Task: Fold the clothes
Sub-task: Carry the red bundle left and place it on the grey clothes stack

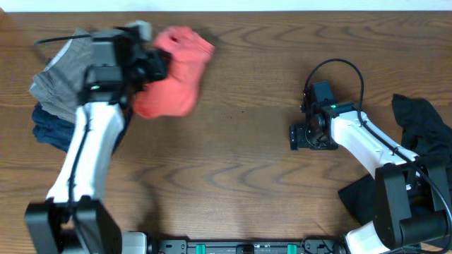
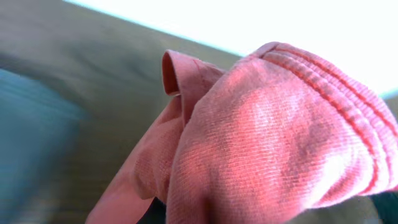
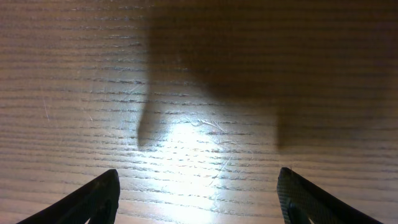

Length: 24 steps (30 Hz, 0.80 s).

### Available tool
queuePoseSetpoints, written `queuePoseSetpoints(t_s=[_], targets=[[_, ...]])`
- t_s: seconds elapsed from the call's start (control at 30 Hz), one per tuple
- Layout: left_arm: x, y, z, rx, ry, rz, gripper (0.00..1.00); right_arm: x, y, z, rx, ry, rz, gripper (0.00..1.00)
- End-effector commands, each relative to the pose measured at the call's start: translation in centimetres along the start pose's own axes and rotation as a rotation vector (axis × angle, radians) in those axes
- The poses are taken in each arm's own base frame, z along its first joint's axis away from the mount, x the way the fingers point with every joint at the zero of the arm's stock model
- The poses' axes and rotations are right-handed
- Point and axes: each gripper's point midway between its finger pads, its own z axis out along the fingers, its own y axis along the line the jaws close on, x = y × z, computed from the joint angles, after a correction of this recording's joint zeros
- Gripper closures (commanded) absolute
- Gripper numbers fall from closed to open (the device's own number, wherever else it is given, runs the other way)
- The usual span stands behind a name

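The left gripper (image 1: 154,65) is lifted over the left part of the table (image 1: 233,176), buried in the near edge of the shirt (image 1: 176,74). Its fingers are hidden by cloth in both views. From the wrist the coral fabric bunches right up against the lens, with a stitched hem curving over the top, so I'd judge it is clamped on a gathered handful, not a clean corner. The shirt is a folded bundle and not spread flat. It looks to be carried to the pile so it can be laid on top.

Just behind that arm lie the grey garment (image 1: 60,70) and, nearer the robot, the navy garment (image 1: 49,127), stacked together at the left edge (already folded, I'd guess).

The right gripper (image 3: 198,199) is spread wide with nothing between its fingers. It points down at bare wood, its own shadow cast ahead of it. It hangs right of centre, well apart from the shirt, idle, I think, while the cloth goes to the pile at the left. The black garment (image 1: 424,120) lies beyond it at the right edge, partly under that arm.

Folding the shirt is done, and it now needs stacking.
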Motion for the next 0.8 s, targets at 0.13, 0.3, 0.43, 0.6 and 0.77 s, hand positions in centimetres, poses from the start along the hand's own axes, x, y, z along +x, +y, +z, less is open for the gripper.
queuePoseSetpoints(t_s=[0.13, 0.3, 0.43, 0.6, 0.77], targets=[[-8.0, 7.9, -5.7, -0.236, -0.299, -0.065, 0.94, 0.1, -0.1, 0.2, 0.002, 0.005, 0.015, 0.21], [-9.8, 14.3, -8.8, -0.408, -0.405, -0.155, 0.94, 0.1, -0.1, 0.2, 0.002, 0.006, 0.015, 0.2], [-9.5, 18.6, -9.8, -0.48, -0.412, -0.208, 0.94, 0.1, -0.1, 0.2, 0.001, 0.006, 0.015, 0.18], [-7.6, 24.1, -10.0, -0.569, -0.38, -0.291, 0.72, 0.2, -0.1, 0.2, 0.002, 0.009, 0.015, 0.11], [-6.9, 26.6, -10.8, -0.603, -0.378, -0.328, 0.3, 0.4, -0.2, 0.2, 0.004, 0.017, 0.015, 0.04]])
